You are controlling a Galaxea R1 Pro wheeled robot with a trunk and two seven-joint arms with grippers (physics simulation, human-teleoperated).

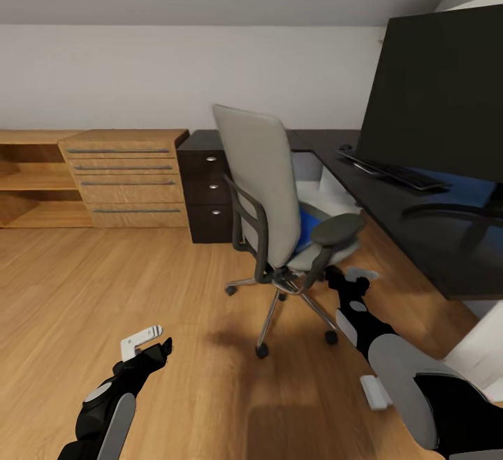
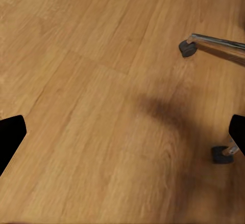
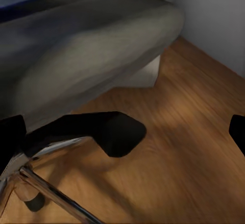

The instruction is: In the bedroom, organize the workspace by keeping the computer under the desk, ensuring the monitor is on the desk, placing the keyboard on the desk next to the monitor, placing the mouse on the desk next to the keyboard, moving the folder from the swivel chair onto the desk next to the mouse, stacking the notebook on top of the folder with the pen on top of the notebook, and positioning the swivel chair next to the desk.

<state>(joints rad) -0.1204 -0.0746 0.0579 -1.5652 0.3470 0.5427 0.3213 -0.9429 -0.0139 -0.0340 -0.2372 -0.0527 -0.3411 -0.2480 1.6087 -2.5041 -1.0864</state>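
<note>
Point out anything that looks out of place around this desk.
The blue folder lies on the seat of the swivel chair rather than on the desk. The chair stands turned away from the desk, out on the floor. The monitor and keyboard sit on the desk as expected.

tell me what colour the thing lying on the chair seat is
Bright blue: the folder on the swivel chair, clearest in the head view.

The swivel chair (image 1: 279,223) is placed on the floor (image 1: 105,292), left of the desk (image 1: 391,216). The folder (image 1: 308,228) is laid on its seat. The keyboard (image 1: 395,169) is set on the desk before the monitor (image 1: 440,90). The cabinets (image 1: 126,177) are placed behind, by the wall.
</note>
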